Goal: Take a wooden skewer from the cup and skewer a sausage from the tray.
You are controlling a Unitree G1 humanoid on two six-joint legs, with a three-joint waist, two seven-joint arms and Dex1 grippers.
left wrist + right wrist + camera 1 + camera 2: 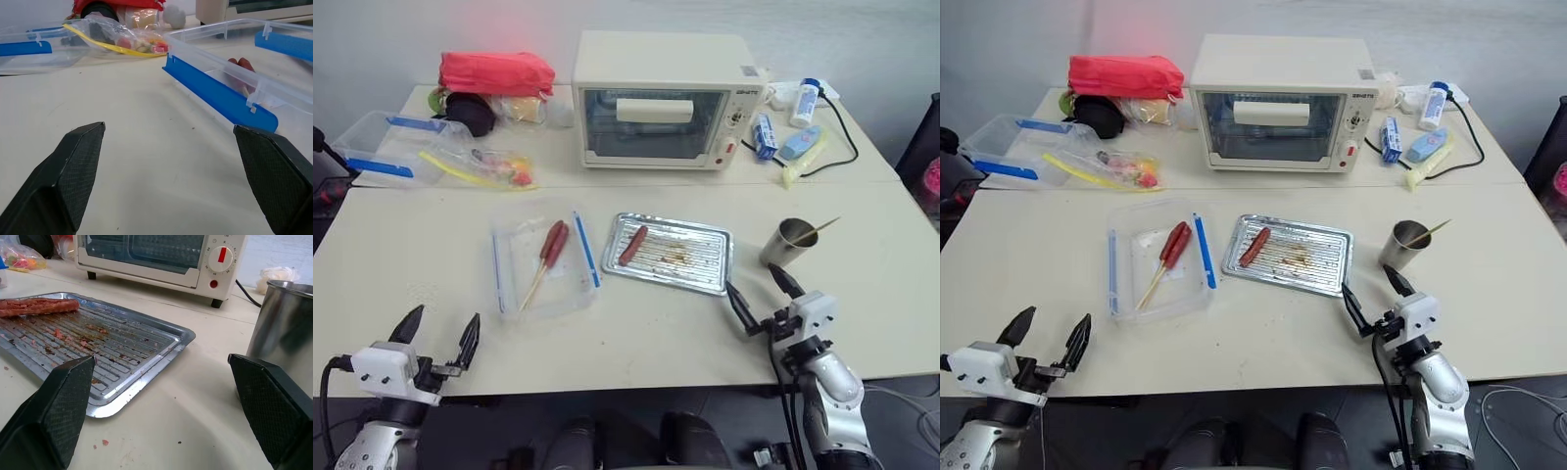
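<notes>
Both grippers gape wide and grip nothing, the left gripper (440, 333) near the table's front edge, the right gripper (765, 290) between the tray (700, 269), where one sausage (632, 245) lies, and the cup (789, 241) holding what looks like one wooden skewer (819, 229).

Cream toaster oven (658, 100), red bag (495, 71), clear plastic container (544, 262).

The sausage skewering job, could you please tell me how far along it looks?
Two skewered sausages already lie in the clear container. Nothing is in hand: the left gripper and the right gripper are open and empty. Left to do: take the wooden skewer from the cup and spear the sausage on the tray.
</notes>
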